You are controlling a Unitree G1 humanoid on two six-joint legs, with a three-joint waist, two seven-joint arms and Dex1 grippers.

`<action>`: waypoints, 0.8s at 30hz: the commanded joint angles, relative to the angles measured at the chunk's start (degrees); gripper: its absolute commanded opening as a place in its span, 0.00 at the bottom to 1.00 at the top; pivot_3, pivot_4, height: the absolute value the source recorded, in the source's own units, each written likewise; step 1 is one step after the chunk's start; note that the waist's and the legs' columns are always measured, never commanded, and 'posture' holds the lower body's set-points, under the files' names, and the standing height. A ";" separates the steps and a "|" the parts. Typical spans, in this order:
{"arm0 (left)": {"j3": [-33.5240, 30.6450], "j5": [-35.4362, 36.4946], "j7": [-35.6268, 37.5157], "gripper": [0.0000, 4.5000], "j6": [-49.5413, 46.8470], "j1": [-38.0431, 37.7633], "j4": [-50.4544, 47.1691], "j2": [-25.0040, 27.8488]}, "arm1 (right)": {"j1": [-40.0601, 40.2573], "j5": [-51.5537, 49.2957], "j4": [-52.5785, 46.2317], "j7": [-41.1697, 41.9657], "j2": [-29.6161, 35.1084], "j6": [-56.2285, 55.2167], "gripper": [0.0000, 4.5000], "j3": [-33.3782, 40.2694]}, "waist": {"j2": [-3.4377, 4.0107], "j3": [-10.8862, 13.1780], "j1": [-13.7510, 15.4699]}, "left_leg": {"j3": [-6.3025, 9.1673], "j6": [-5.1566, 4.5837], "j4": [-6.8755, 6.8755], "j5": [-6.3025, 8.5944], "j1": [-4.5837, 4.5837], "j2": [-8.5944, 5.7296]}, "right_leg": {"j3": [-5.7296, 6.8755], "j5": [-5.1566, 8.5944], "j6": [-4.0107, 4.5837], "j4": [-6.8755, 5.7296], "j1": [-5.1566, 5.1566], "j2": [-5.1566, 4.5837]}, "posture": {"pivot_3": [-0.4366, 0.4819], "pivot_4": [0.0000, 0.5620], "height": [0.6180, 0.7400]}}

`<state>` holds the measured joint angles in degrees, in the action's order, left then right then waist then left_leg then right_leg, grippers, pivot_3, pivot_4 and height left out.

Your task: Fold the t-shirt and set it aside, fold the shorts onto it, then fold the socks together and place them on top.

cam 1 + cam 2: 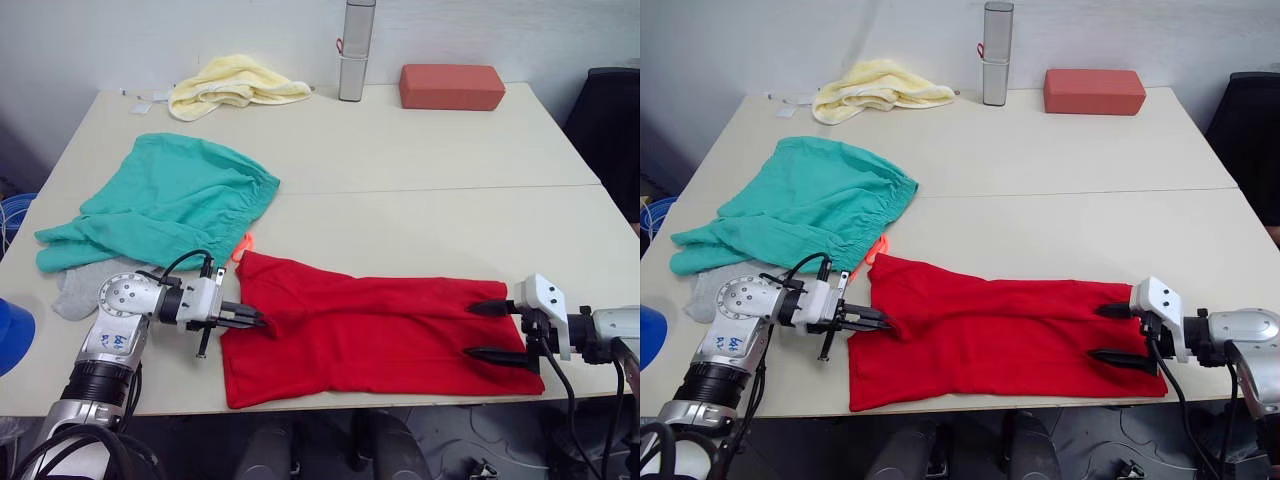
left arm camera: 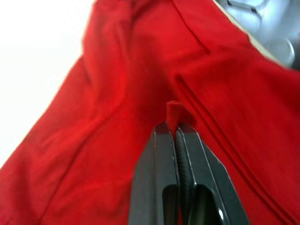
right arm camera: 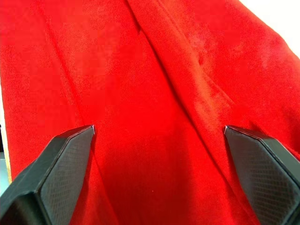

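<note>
My bright red cotton t-shirt [image 1: 380, 325] lying long from left to right, my left gripper [image 1: 258, 320] pinching its left end, my right gripper [image 1: 487, 330] wide open over its right end

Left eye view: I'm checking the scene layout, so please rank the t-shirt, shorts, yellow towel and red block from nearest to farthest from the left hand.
1. The t-shirt, pinched in the left hand.
2. The shorts, just behind it, on the left.
3. The yellow towel, at the far left edge.
4. The red block, at the far right.
</note>
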<state>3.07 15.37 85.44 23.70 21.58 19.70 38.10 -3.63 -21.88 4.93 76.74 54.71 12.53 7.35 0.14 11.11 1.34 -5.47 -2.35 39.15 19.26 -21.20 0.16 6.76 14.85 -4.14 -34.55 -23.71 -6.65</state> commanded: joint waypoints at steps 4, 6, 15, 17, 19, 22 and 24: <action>0.01 -1.55 -2.40 0.01 3.67 0.13 3.31 0.29 | 1.60 0.32 0.29 -0.14 1.77 -2.26 1.00 3.06 | 0.00 0.00 0.01 | 0.00 -0.02 0.00 0.01 0.00 0.00 | 0.00 0.00 0.00 0.00 0.00 0.00 | 0.48 0.27 1.00; -0.39 0.35 -2.81 0.05 -1.10 -0.54 1.35 0.57 | 2.05 0.68 0.65 -1.27 1.69 -2.84 1.00 3.81 | 0.00 0.00 0.04 | 0.01 -0.03 0.00 0.01 -0.01 0.00 | 0.01 0.00 0.00 0.00 0.01 0.00 | 0.48 0.27 1.00; -8.01 10.26 -2.46 0.64 -19.84 -11.23 -14.45 10.96 | 6.12 -2.46 -0.40 -1.66 3.36 -1.66 1.00 12.40 | 0.06 0.04 -0.57 | 0.01 0.02 -0.08 0.03 0.00 0.08 | 0.00 0.03 0.05 0.00 -0.02 0.04 | 0.48 0.27 1.00; -10.63 12.90 -4.99 0.77 -23.86 -11.96 -17.34 11.51 | 4.71 -1.02 2.28 -1.82 3.98 -4.33 1.00 12.99 | 0.08 0.05 -0.62 | 0.00 0.03 -0.08 0.05 0.04 0.07 | -0.03 0.03 0.05 0.01 0.01 0.02 | 0.48 0.27 1.00; -11.99 15.98 -7.41 0.91 -28.97 -12.52 -21.40 11.16 | 3.09 -0.54 4.43 -0.58 4.91 -4.91 1.00 12.37 | 0.09 0.05 -0.33 | 0.01 0.19 -0.08 0.16 0.06 0.05 | -0.05 0.02 0.04 0.02 0.03 -0.02 | 0.48 0.27 1.00; -11.57 19.11 -10.05 0.99 -34.70 -13.03 -27.20 9.70 | -0.02 -0.21 6.78 1.63 5.59 -3.88 1.00 9.78 | 0.10 0.05 -0.14 | 0.01 0.16 -0.09 0.14 0.05 0.06 | -0.05 0.03 0.04 0.03 0.02 -0.02 | 0.48 0.27 1.00; -10.42 19.18 -11.75 0.99 -36.25 -13.04 -29.64 8.14 | -1.77 -0.08 7.85 2.95 5.46 -1.97 1.00 7.85 | 0.10 0.05 -0.16 | 0.01 0.02 -0.09 0.06 0.04 0.06 | -0.04 0.03 0.04 0.05 0.02 0.01 | 0.48 0.27 1.00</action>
<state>-7.73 33.20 75.08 -11.15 8.69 -6.93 46.72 -4.76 -21.84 12.15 78.22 59.04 9.36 15.95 0.24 11.16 1.18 -5.46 -2.33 39.05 19.32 -21.18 0.23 6.73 14.88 -4.09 -34.50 -23.69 -6.63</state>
